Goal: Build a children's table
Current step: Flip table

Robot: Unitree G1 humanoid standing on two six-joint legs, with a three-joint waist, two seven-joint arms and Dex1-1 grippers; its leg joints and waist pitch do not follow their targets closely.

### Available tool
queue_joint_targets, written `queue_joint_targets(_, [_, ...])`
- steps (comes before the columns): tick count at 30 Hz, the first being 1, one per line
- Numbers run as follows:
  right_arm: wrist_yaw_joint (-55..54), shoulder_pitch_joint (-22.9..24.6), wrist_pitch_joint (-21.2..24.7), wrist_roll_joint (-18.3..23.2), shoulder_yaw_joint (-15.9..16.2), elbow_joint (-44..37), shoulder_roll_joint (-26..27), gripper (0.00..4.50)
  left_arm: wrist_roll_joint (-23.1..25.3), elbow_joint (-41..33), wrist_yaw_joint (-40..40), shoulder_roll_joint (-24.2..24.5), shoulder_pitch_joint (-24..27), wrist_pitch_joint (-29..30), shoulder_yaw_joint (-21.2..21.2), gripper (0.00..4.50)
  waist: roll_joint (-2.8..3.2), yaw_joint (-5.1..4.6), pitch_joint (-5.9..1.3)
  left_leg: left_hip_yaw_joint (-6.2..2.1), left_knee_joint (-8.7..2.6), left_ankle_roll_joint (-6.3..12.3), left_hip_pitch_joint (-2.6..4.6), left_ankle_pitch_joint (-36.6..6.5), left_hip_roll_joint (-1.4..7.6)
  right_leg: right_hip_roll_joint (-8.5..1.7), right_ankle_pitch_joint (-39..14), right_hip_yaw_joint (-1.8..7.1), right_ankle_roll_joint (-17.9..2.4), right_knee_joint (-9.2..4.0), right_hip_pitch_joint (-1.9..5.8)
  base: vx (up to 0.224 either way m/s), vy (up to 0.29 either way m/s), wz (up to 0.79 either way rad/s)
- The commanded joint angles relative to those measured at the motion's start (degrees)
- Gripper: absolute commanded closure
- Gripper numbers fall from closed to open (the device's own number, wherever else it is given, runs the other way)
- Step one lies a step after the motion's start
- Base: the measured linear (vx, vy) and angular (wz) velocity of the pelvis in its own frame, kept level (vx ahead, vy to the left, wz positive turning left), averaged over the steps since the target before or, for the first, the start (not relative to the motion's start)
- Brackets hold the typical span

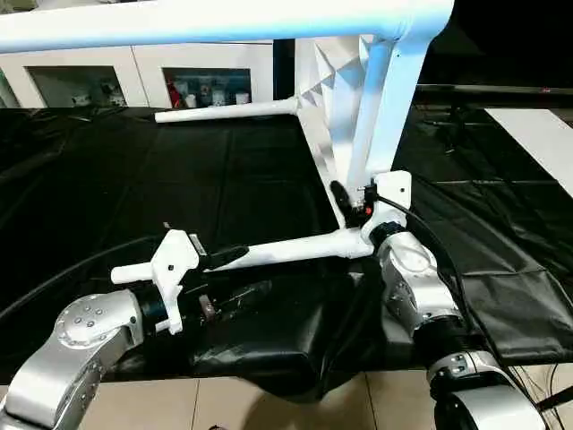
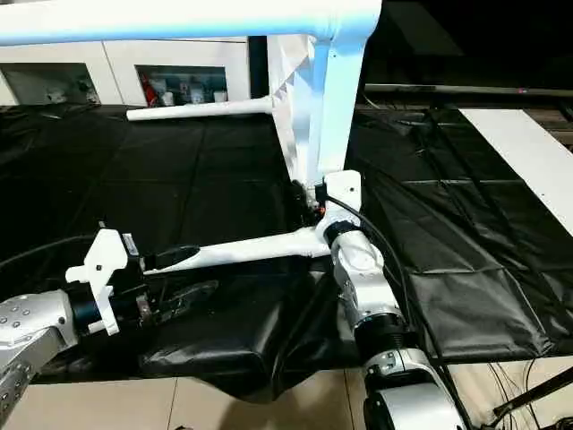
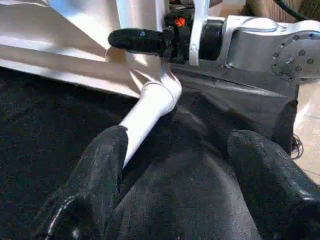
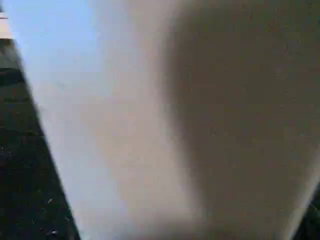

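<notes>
Tabletop [image 1: 345, 98], white, tipped on edge on black sheeting [image 1: 134, 179], legs fitted; lowest leg [image 1: 295, 246] runs beneath one of the spread left gripper's [image 1: 235, 273] fingers, unpinched, while right gripper [image 1: 351, 204], spread unreadable, presses beside its socket, seemingly steadying.

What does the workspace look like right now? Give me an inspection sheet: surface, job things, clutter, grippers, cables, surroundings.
Surface: black sheet, creased, bunched at the near edge.
Job's things: table top standing on edge; three legs seen in corner sockets: top leg, far leg, near leg.
Clutter: nothing seen.
Grippers: left gripper open, the near leg passing beneath one finger. Right gripper at the near leg's corner socket; whether its fingers are open or shut cannot be told.
Cables: black cable looping over the right forearm.
Surroundings: white cabinet with glass doors behind; tiled floor in front.
</notes>
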Motion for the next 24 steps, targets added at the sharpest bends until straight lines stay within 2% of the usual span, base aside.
queue_joint_targets(1, [0.6,-1.4,-1.0,-0.4,0.3,0.8,0.3,1.86,0.4,-0.8,0.1,-0.1,-0.2,-0.2,0.8,0.92,0.67,0.09,-2.63,-1.06,-4.77,-2.79,1.26,-22.1,2.31,-3.22,-16.1,1.93,-9.0,-4.78,1.30,0.000,0.000,0.00])
queue_joint_targets(7, [1.3,-1.8,-2.9,-1.6,0.6,2.0,0.1,2.36,0.5,-1.0,0.2,-0.1,-0.4,0.0,0.8,0.92,0.61,0.02,-2.58,-1.08,-4.78,-2.62,1.21,-22.3,2.33,-3.25,-16.9,1.94,-8.9,-4.84,1.26,0.000,0.000,0.00])
queue_joint_targets(12, [0.9,-2.1,-3.2,-2.0,0.3,2.8,-0.3,2.52,3.3,-0.5,0.2,0.4,-2.1,-3.5,1.0,0.43,0.44,-0.02,-2.52,-1.10,-4.80,-2.42,1.20,-22.6,2.36,-3.28,-17.9,1.96,-8.6,-5.06,1.24,0.000,0.000,0.00])
queue_joint_targets(14, [0.9,-2.1,-3.4,-2.0,0.2,3.0,-0.4,2.54,6.9,-0.1,1.1,0.9,-3.6,-7.2,0.6,0.12,0.60,0.09,-2.54,-1.16,-4.79,-2.52,1.27,-22.7,2.40,-3.37,-18.4,1.99,-8.2,-5.10,1.21,0.000,0.000,0.00])
queue_joint_targets(16, [0.9,-2.3,-3.8,-2.1,0.1,3.4,-0.4,2.54,8.7,-0.2,1.7,1.1,-4.5,-9.1,0.7,0.07,0.61,0.11,-2.61,-1.21,-4.82,-2.61,1.19,-22.3,2.42,-3.39,-17.5,1.97,-8.3,-4.97,1.32,0.000,0.000,0.00])
queue_joint_targets(17, [0.7,-2.4,-4.2,-2.3,0.1,3.7,-0.5,2.55,13.4,0.4,4.2,1.7,-5.7,-13.1,0.8,0.03,0.89,0.04,-2.66,-1.21,-4.75,-2.65,1.15,-22.1,2.45,-3.39,-16.0,1.95,-8.7,-4.87,1.35,0.000,0.000,0.00])
queue_joint_targets(18, [0.4,-2.4,-4.2,-2.5,0.0,3.7,-0.5,2.55,15.7,0.9,6.0,1.7,-6.2,-15.0,1.0,0.01,0.98,0.01,-2.66,-1.21,-4.78,-2.55,1.13,-22.2,2.48,-3.38,-15.7,1.95,-8.8,-4.91,1.36,0.000,0.000,0.00])
queue_joint_targets(21, [-0.1,-2.4,-4.3,-2.7,0.0,3.6,-0.5,2.55,18.1,1.4,8.2,1.6,-6.9,-16.9,1.4,0.00,0.78,0.00,-2.66,-1.18,-4.68,-2.32,1.09,-22.0,2.42,-3.44,-16.2,1.92,-8.9,-4.85,1.46,0.000,0.000,0.00])
queue_joint_targets(23, [-0.6,-2.4,-4.4,-3.1,-0.1,3.0,-0.8,2.55,23.0,1.4,13.9,0.7,-7.9,-17.6,1.7,0.00,1.07,-0.06,-2.67,-1.18,-4.65,-2.23,1.03,-21.5,2.54,-3.39,-15.2,1.91,-9.3,-4.77,1.43,0.000,0.000,0.00])
queue_joint_targets(24, [-0.9,-2.3,-4.4,-3.6,0.0,2.3,-1.0,2.55,25.7,1.5,16.8,0.0,-8.8,-20.7,2.5,0.00,1.02,-0.03,-2.68,-1.14,-4.58,-2.20,1.06,-21.4,2.51,-3.38,-15.1,1.91,-9.4,-4.81,1.41,0.000,0.000,0.00])
